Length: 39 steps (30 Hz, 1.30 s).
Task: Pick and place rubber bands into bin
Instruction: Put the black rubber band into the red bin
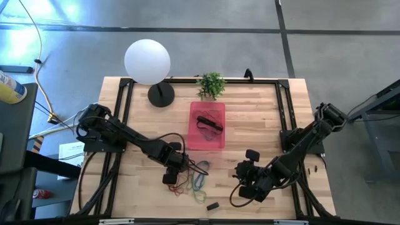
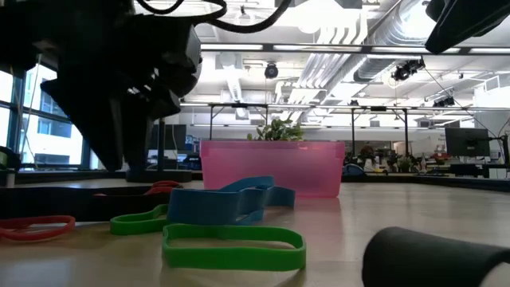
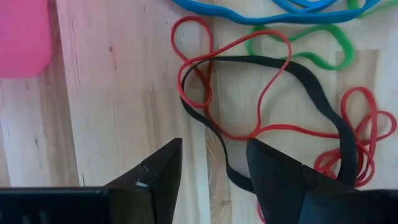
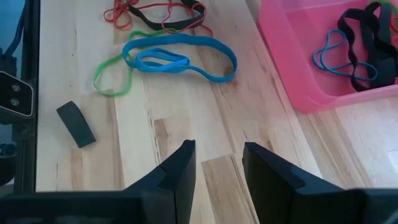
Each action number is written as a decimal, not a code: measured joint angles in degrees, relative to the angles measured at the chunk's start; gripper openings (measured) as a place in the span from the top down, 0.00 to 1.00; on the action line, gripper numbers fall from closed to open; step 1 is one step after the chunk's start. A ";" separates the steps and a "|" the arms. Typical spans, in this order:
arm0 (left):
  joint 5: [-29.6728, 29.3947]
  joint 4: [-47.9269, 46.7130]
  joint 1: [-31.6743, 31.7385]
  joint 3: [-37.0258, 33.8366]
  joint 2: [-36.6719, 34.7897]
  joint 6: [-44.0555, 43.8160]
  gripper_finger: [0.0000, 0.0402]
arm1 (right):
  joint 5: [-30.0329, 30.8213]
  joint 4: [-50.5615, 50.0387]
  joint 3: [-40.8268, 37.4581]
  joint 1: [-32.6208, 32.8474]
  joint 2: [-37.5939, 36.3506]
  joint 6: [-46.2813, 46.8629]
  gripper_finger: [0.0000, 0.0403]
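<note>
We note left gripper low over rubber bands, fingers apart, black loop running between them. Bands: tangled red, black, blue, green loops, long axes mostly crosswise ahead of fingers. Bin: translucent pink, beyond pile, long axis front-to-back. Right gripper parted, empty, beside pile. Light wood table; office behind.
</note>
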 joint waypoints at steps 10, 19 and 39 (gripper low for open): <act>0.97 2.61 -0.02 -3.25 0.00 0.06 0.68 | 0.07 -0.28 0.00 -0.02 0.00 -0.02 0.69; 2.03 4.33 -0.04 -4.49 0.04 -0.32 0.71 | 0.98 -0.50 0.00 -0.04 0.00 -0.04 0.69; 1.31 7.86 -0.06 -4.34 3.12 0.10 0.82 | 1.29 -0.82 -0.02 -0.15 0.00 0.13 0.69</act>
